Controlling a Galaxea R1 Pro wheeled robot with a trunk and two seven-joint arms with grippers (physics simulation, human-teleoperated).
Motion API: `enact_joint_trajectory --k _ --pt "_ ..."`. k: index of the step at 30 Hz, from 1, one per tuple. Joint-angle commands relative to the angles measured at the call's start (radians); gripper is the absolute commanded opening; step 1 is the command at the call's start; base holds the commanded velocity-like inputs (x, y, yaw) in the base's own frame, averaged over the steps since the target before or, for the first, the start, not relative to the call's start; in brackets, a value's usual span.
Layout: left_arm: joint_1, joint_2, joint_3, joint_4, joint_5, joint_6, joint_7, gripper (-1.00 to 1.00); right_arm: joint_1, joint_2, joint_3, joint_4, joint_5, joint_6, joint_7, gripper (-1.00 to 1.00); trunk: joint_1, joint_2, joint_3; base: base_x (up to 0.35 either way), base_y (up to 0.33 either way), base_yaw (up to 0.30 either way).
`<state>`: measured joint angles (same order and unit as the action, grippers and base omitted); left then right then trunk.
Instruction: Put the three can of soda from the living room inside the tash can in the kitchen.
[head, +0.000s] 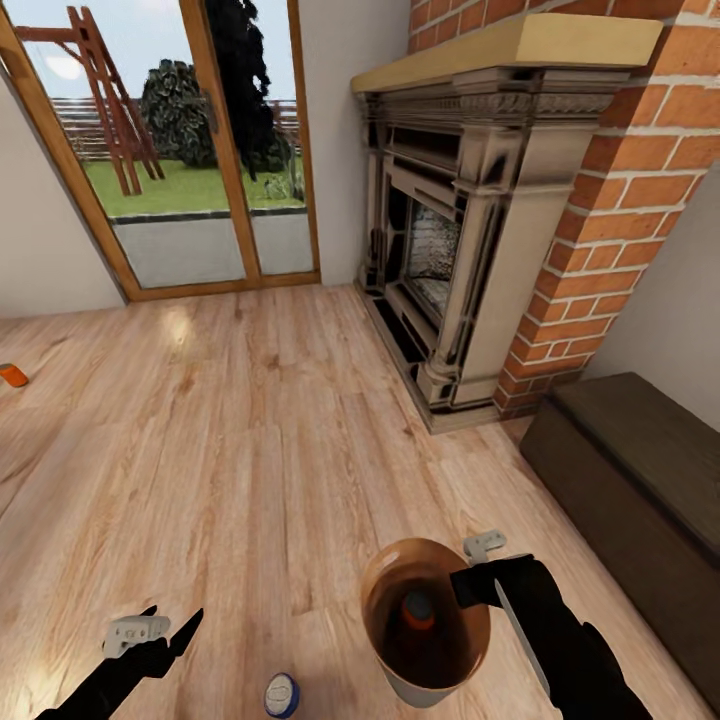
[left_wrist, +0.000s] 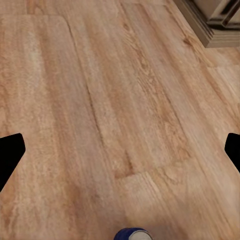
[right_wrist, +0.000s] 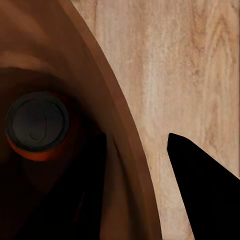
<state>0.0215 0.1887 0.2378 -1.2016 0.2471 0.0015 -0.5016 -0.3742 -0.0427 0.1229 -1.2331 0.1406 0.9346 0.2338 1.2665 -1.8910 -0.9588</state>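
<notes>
At the far left of the head view an orange can (head: 13, 375) lay on the wood floor (head: 260, 420), cut by the frame edge, so its full shape and whether it stood or lay could not be settled. The left gripper (head: 165, 628) hung low over the planks with its fingers spread wide and nothing between them; in the left wrist view the dark fingertips (left_wrist: 10, 152) sat at opposite edges. Just right of it the dark blue can (head: 282, 695) stood on the floor, cropped at the bottom of the left wrist view, so only its top showed there. A hasty descent could, I judged, clip that can and send it rolling, since round cans move freely on smooth boards. Further right, the right gripper (head: 468, 585) clamped the rim of the tash can (head: 400, 675), one finger inside, one outside, with a second orange can (right_wrist: 36, 125) resting at the bottom. Held by the rim alone, the bin might tilt or slip as the base moved, spilling its can. Its base was in frame.
</notes>
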Motion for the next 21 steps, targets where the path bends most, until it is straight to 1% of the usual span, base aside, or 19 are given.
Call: enact_joint_trajectory --k 1,6,14,15,17,20,21 --pt "0.000 0.000 0.000 0.000 0.000 0.000 0.001 1.00 0.000 0.000 0.000 -0.001 -0.012 0.001 -0.001 -1.00 0.000 0.000 0.000 0.019 -0.048 0.000" --pt "0.000 0.000 -0.001 0.011 0.000 0.000 0.002 1.00 0.000 0.000 -0.001 -0.002 -0.013 0.001 -0.002 -1.00 0.000 0.000 0.000 0.009 -0.022 0.000" --pt "-0.001 0.000 -0.003 0.101 -0.001 0.003 0.004 1.00 0.000 -0.001 0.000 -0.003 -0.013 -0.001 -0.002 -1.00 0.000 0.000 0.000 0.002 -0.005 0.000" --pt "-0.003 0.000 -0.003 0.134 -0.013 0.003 0.004 1.00 0.000 -0.003 -0.001 -0.003 -0.014 -0.002 -0.002 -1.00 0.000 0.000 0.000 0.000 0.000 0.000" --pt "-0.005 -0.001 -0.003 0.153 -0.032 0.002 0.004 1.00 0.000 -0.003 -0.001 -0.003 -0.014 -0.002 -0.001 -1.00 0.000 0.000 0.000 0.000 0.000 0.000" --pt "-0.012 -0.002 -0.002 0.214 -0.113 0.000 0.005 1.00 0.000 -0.001 0.001 -0.003 -0.014 -0.003 -0.001 -1.00 0.000 0.000 0.000 0.000 0.000 0.000" --pt "-0.014 -0.004 -0.002 0.223 -0.123 -0.002 0.005 1.00 0.000 -0.001 0.001 -0.003 -0.014 -0.003 -0.002 -1.00 0.000 0.000 0.000 0.000 0.000 0.000"
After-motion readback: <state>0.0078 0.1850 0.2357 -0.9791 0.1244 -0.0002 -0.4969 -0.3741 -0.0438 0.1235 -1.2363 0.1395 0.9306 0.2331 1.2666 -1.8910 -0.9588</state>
